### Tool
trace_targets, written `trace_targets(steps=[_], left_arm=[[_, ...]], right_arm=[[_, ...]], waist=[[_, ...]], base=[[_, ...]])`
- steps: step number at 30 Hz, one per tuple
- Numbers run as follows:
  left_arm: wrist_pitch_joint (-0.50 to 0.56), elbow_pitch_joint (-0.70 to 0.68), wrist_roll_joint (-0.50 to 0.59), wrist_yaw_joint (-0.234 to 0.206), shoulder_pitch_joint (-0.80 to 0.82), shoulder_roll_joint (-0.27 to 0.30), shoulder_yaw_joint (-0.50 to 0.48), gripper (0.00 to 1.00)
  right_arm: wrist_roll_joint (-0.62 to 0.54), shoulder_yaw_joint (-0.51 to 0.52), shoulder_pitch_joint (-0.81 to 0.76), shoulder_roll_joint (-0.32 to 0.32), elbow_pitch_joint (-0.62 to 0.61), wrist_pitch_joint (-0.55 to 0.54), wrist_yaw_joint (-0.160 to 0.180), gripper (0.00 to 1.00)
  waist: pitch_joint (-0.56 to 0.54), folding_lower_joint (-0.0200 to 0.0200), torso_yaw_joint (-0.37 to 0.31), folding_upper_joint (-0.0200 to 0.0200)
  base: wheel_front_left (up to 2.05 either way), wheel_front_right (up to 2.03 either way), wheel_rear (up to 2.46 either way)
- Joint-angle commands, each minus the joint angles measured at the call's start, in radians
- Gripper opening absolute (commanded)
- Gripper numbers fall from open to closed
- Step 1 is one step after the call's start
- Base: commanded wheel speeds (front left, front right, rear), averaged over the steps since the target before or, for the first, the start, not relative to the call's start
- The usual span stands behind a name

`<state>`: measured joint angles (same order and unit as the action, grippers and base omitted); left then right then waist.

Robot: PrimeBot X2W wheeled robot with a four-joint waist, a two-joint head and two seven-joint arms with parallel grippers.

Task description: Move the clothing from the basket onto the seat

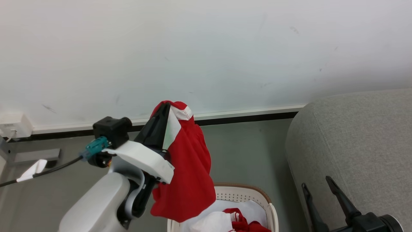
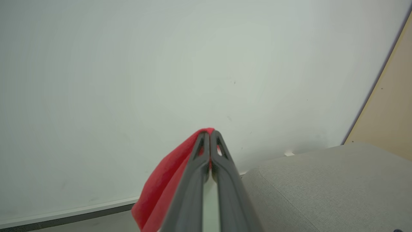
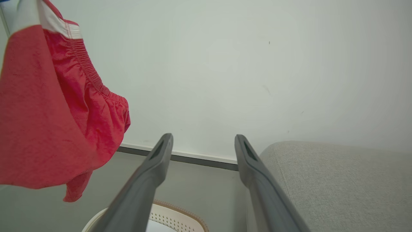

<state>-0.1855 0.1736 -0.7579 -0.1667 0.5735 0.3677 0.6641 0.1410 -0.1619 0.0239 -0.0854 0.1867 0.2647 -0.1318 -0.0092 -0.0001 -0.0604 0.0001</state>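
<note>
A red garment (image 1: 188, 167) with a white band hangs in the air above the basket (image 1: 239, 192), pinched at its top by my left gripper (image 1: 165, 108), which is shut on it. The left wrist view has the two fingers pressed together on red cloth (image 2: 164, 180). In the right wrist view the same garment (image 3: 48, 122) hangs at the upper left. More red and white clothing (image 1: 241, 220) lies inside the basket (image 3: 173, 217). My right gripper (image 1: 317, 182) stands open and empty low beside the grey seat (image 1: 354, 145); its fingers (image 3: 151, 170) are spread wide.
A white wall with a dark skirting strip (image 1: 244, 117) runs behind. A power socket (image 1: 14, 125) sits low on the wall at the far left, and a black cable (image 1: 48, 169) runs from my left arm out to the left above the grey floor (image 1: 251, 151). A white sheet (image 1: 238, 206) lines the basket.
</note>
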Motion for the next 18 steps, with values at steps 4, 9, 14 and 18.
trace_targets(steps=[4,9,14,18], left_arm=[[0.014,-0.06,0.005,-0.022,-0.023,0.018,0.001,0.0],[0.029,-0.12,0.014,-0.044,-0.033,0.023,0.009,0.0],[0.04,-0.148,0.017,-0.053,-0.042,0.025,0.019,0.0],[0.047,-0.157,0.02,-0.056,-0.036,0.014,0.031,0.0]], right_arm=[[0.008,-0.056,-0.001,-0.044,-0.027,0.0,0.002,1.0],[0.025,-0.205,0.041,-0.086,-0.056,-0.001,0.002,1.0],[0.059,-0.368,0.128,-0.099,-0.058,-0.001,0.002,1.0],[0.07,-0.467,0.217,-0.087,-0.015,0.0,0.002,1.0]], waist=[[-0.005,0.0001,0.012,-0.0001],[-0.002,0.0001,0.03,-0.0001],[0.0,0.0001,0.05,-0.0001],[0.001,0.0001,0.067,-0.0001]], base=[[0.0,0.0,0.0],[0.0,0.0,0.0],[0.0,0.0,0.0],[0.0,0.0,0.0]])
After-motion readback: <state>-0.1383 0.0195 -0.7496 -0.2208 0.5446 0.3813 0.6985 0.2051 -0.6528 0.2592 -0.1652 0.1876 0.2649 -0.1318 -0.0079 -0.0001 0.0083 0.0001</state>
